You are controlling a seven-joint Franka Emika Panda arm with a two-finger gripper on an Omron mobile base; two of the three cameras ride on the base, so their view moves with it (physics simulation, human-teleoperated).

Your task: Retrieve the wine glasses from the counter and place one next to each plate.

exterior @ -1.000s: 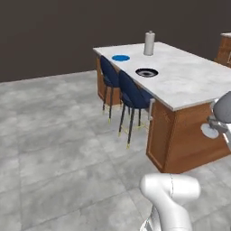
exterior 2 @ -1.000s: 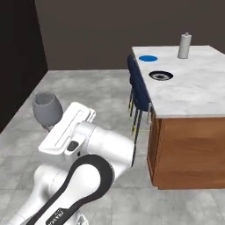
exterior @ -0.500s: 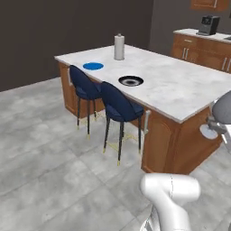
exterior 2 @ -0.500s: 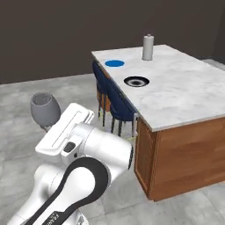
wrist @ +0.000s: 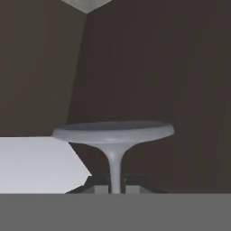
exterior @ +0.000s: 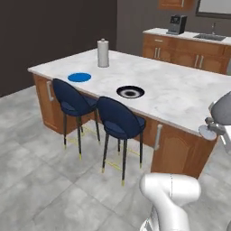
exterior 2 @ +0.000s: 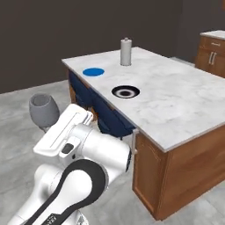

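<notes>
Now the wine glass is carried by its stem, clamped between the narrow gripper tips, off to the side of the island counter and clear of it. Approach w/ the bowl kept upright; glass should be set just beside the blue plate or navy plate, not on either, w/ care taken near the grey cylinder & stools

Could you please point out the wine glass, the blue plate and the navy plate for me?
wine glass (exterior 2: 43,110): right base view, on its bowl.
blue plate (exterior: 79,77): left base view, its centre.
navy plate (exterior: 130,92): left base view, its dark centre.
</notes>
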